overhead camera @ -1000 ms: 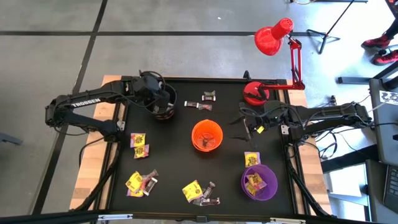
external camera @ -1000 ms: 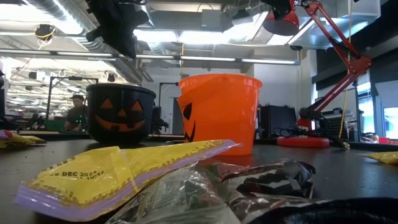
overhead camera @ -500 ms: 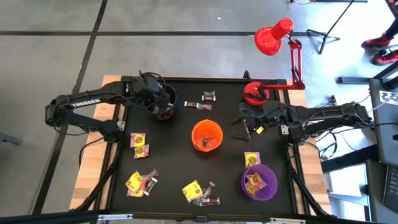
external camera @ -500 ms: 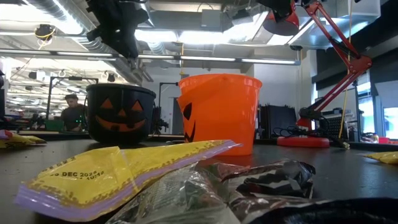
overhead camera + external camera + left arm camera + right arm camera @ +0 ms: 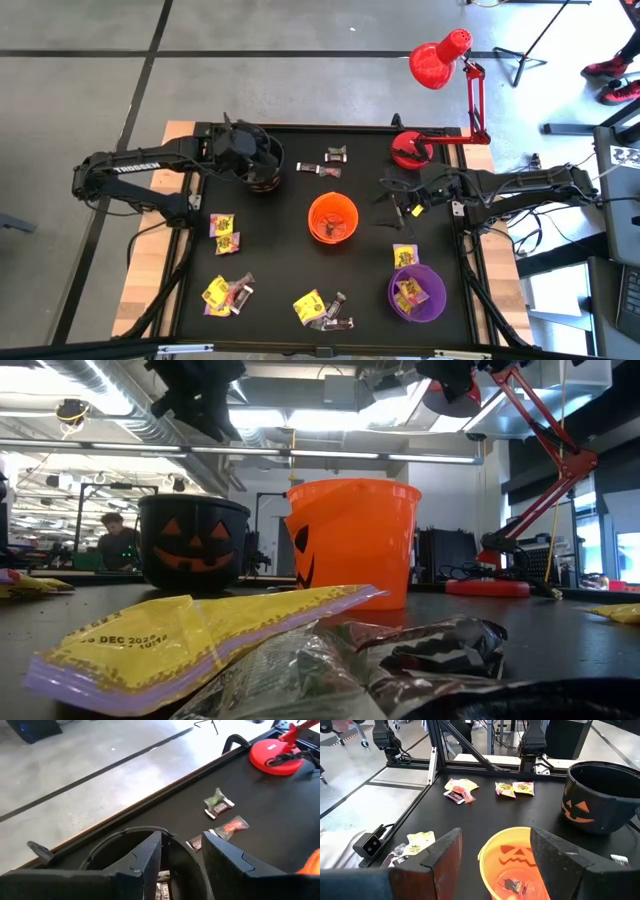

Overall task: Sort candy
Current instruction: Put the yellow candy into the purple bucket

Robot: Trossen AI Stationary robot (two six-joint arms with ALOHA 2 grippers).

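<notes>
The candy lies in small heaps on the black table: yellow and dark sweets [image 5: 224, 232], [image 5: 228, 293], [image 5: 322, 310], and dark ones at the far side [image 5: 330, 162]. My left gripper [image 5: 182, 852] hangs open above the black cup [image 5: 115, 840], which holds dark sweets [image 5: 161, 890]. My right gripper [image 5: 495, 855] stands open in the air to the right of the orange cup [image 5: 333, 218], which also holds sweets [image 5: 512, 884]. More yellow sweets sit in the purple cup [image 5: 416, 292], and one [image 5: 405, 256] lies just beyond it.
A red desk lamp stands with its base [image 5: 408, 150] at the table's far right corner. In the low view a yellow wrapper [image 5: 190, 640] and a dark one [image 5: 440, 645] lie close in front. Bare black tabletop shows between the cups.
My left gripper has tipped upward a little above the black cup, and in the low view its fingers stand wider apart than a second ago. The cups and the candy have kept still; my right arm has moved a little.
</notes>
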